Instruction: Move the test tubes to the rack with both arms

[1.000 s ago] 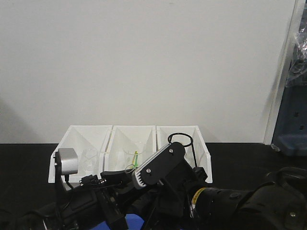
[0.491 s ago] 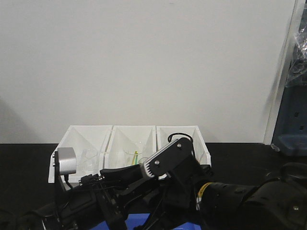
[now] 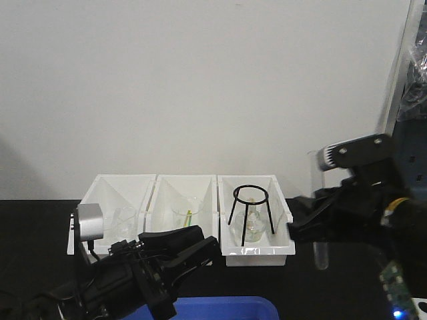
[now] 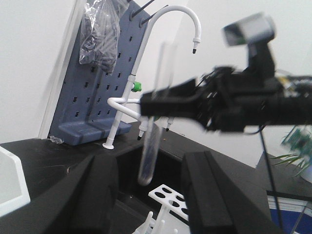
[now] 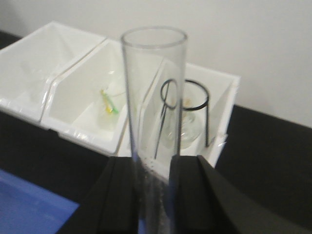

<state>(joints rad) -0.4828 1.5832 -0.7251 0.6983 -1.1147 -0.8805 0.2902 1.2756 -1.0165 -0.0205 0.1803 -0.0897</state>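
Your right arm has swung off the bins, a tube now in its jaws.
Your left arm point(image 3: 127, 280) sits low over the black counter point(image 3: 40, 220), jaws spread and empty. White bins point(image 3: 153, 193) and the tripod point(image 3: 250, 203), now uncovered, stand against a plain wall. Your right arm point(image 3: 360, 200) clamps an upright test tube point(image 3: 321, 257) between its jaws, with the black counter beneath them.
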